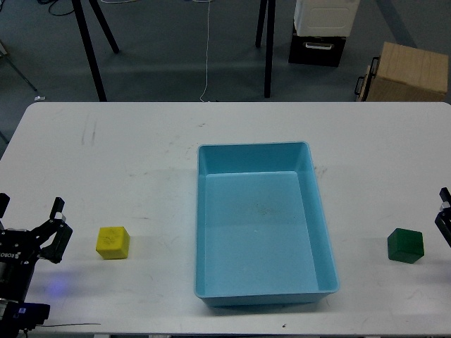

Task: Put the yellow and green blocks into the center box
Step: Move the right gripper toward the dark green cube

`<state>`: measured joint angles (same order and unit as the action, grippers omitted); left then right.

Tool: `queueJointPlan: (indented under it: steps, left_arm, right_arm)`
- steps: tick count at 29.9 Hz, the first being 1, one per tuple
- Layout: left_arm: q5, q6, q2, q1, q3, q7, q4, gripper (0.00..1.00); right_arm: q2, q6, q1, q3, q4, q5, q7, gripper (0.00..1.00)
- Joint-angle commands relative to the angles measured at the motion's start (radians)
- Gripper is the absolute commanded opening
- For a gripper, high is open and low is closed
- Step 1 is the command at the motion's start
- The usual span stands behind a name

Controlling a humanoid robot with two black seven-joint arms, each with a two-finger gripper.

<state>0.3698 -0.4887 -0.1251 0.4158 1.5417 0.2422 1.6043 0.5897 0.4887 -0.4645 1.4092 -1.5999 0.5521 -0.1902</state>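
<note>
The yellow block sits on the white table left of the center box, a light blue tray with nothing in it. On the other side of the tray, near the table's right edge, rests the dark green block. My left gripper is at the lower left, a short way left of the yellow block, open and holding nothing. Only a sliver of my right gripper shows at the right edge, just right of the green block; its fingers cannot be told apart.
The white table spreads wide around the tray. Beyond its far edge stand black stand legs, a black-and-white case and a tan wooden cabinet on the floor.
</note>
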Motion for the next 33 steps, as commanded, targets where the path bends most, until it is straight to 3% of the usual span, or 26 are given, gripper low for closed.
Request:
queueJointPlan:
  steps: [1, 6, 10, 13, 24, 28, 33]
  left_arm:
    - [-0.006, 0.000, -0.001, 0.001, 0.000, -0.001, 0.003, 1.00]
    - [-0.011, 0.000, 0.004, 0.001, -0.002, -0.001, 0.003, 1.00]
    - [-0.011, 0.000, 0.010, 0.001, 0.000, -0.001, 0.003, 1.00]
    - [-0.011, 0.000, 0.012, 0.000, 0.000, -0.003, 0.008, 1.00]
    - [-0.011, 0.000, 0.035, 0.011, 0.000, -0.003, 0.031, 1.00]
    - [-0.011, 0.000, 0.035, 0.008, 0.000, -0.003, 0.031, 1.00]
    - [-0.011, 0.000, 0.032, 0.001, 0.000, -0.003, 0.029, 1.00]
  right_arm:
    - [-0.002, 0.000, -0.002, 0.017, -0.002, 0.000, 0.000, 1.00]
    - [-0.016, 0.000, -0.002, 0.063, -0.031, 0.000, -0.003, 1.00]
    - [-0.164, 0.000, -0.002, 0.177, -0.017, 0.002, -0.003, 1.00]
    - [-0.205, 0.000, -0.009, 0.188, -0.025, 0.009, -0.003, 1.00]
    - [-0.220, 0.000, -0.016, 0.221, 0.008, 0.019, -0.006, 1.00]
    - [-0.144, 0.000, -0.017, 0.221, 0.005, -0.023, 0.030, 1.00]
    - [0.074, 0.000, 0.009, 0.221, 0.006, -0.080, 0.184, 1.00]
